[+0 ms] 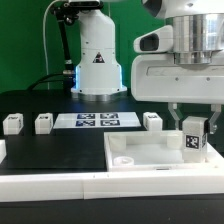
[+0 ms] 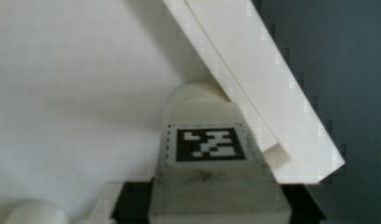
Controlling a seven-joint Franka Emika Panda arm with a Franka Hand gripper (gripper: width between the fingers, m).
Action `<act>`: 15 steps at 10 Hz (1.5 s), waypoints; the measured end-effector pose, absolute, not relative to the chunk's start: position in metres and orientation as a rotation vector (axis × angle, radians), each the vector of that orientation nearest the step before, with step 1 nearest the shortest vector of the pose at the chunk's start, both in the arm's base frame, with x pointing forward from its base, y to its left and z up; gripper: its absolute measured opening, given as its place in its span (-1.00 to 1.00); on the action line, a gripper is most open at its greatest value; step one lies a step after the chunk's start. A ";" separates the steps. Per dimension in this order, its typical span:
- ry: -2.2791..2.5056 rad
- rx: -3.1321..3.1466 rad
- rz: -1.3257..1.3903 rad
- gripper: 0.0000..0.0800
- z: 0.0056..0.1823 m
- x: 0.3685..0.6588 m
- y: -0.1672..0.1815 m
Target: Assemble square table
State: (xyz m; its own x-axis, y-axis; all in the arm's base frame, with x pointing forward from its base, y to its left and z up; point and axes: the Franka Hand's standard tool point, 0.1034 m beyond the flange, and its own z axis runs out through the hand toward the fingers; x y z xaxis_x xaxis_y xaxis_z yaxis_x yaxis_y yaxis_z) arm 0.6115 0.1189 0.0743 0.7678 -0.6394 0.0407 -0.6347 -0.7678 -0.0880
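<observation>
Leg [image 2: 208,150] clamped in claw [image 1: 194,126] | at square top [image 1: 150,152] corner | three loose legs [image 1: 43,124] beyond

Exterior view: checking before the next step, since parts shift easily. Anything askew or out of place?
Nothing stands out. Three loose legs lie on their sides in a row, the table top lies flat, and the gripper holds the fourth leg upright.
</observation>
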 end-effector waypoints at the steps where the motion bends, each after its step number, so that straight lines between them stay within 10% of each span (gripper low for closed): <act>1: 1.167 -2.838 -0.099 -0.27 0.074 0.611 0.119; 10: 1.948 -2.323 -0.019 -0.27 0.074 0.610 0.122; 12: 1.928 -2.339 -0.020 0.34 0.074 0.610 0.122; 15: 1.735 -2.487 -0.031 0.61 0.073 0.609 0.124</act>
